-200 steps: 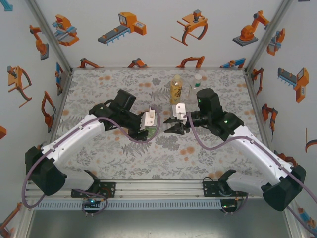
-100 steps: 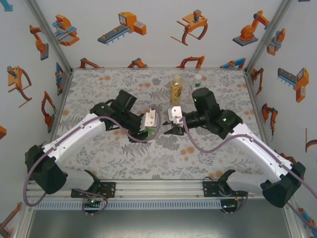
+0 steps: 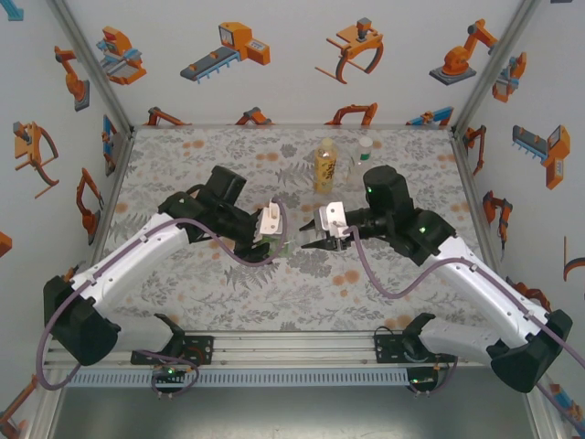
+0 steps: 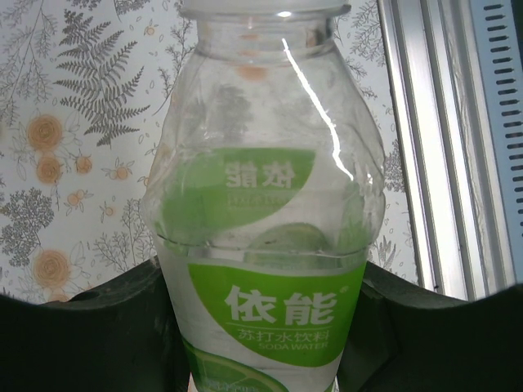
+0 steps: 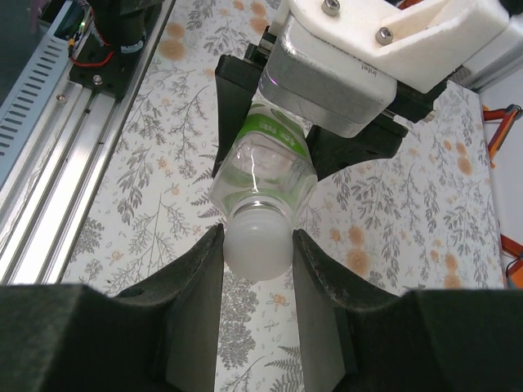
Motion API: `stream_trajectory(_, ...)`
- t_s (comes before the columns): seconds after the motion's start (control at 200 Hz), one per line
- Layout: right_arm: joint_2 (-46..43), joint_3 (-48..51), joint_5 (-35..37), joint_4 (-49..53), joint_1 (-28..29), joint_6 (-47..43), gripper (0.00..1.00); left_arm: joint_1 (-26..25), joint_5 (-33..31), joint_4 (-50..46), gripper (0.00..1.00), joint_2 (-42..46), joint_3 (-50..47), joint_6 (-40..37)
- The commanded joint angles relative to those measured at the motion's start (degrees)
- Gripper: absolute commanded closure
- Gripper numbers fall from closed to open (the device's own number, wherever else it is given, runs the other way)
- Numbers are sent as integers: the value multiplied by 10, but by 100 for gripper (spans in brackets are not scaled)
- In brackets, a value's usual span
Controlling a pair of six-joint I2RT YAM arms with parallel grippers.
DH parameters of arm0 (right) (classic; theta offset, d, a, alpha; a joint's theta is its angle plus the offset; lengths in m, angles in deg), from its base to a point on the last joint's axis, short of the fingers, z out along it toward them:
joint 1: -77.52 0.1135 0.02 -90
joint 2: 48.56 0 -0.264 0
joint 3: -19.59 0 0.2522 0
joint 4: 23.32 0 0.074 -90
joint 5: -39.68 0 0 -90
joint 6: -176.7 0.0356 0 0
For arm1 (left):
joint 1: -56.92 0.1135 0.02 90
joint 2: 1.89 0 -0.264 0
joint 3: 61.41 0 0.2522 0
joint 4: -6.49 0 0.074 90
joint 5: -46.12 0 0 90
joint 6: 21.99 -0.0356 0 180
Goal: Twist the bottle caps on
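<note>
My left gripper (image 4: 261, 347) is shut on a clear bottle (image 4: 261, 212) with a green label, held tilted above the table (image 3: 201, 165). In the top view this bottle (image 3: 287, 245) lies between the two grippers, the left gripper (image 3: 274, 240) on its body. A white cap (image 5: 257, 245) sits on its neck, and my right gripper (image 5: 257, 242) is shut on that cap, one finger on each side. The same cap (image 4: 265, 8) shows at the top edge of the left wrist view. In the top view the right gripper (image 3: 309, 245) meets the bottle's mouth end.
An amber bottle (image 3: 325, 166) with a pale cap stands at the back centre of the table. Beside it stands a smaller clear bottle (image 3: 365, 152) with a white cap. The aluminium rail (image 5: 49, 163) runs along the near edge.
The right wrist has turned about the cap, its white camera mount swinging lower and to the right. The left gripper with the bottle has shifted slightly left. Both grips are unchanged.
</note>
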Motion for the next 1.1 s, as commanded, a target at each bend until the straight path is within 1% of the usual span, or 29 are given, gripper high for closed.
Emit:
stream_trajectory(0.0,2,9,-31,7,9,10,100,3,42,36,100,16,2,-11)
stream_trajectory(0.12,10,8,-41,-1,9,30,100,4,42,40,100,19,1,-8)
stream_trajectory(0.22,19,1,-44,-4,9,61,100,4,28,51,100,16,2,16)
stream_trajectory(0.315,26,0,-42,-19,9,104,100,5,21,52,100,17,3,12)
stream_trajectory(0.421,27,13,-41,-60,9,175,100,6,15,70,100,27,-7,16)
stream_trajectory(0.531,20,41,-25,-132,9,269,100,7,4,96,100,42,-21,23)
stream_trajectory(0.741,-15,114,39,-266,9,425,100,14,-7,135,100,62,-39,38)
stream_trajectory(0.876,-36,161,68,-356,9,502,100,19,-7,160,100,74,-52,48)
stream_trajectory(0.931,-41,179,92,-393,9,536,100,20,-7,171,100,78,-55,54)
stream_trajectory(1.096,-45,211,144,-467,9,624,100,28,-10,208,100,88,-66,82)
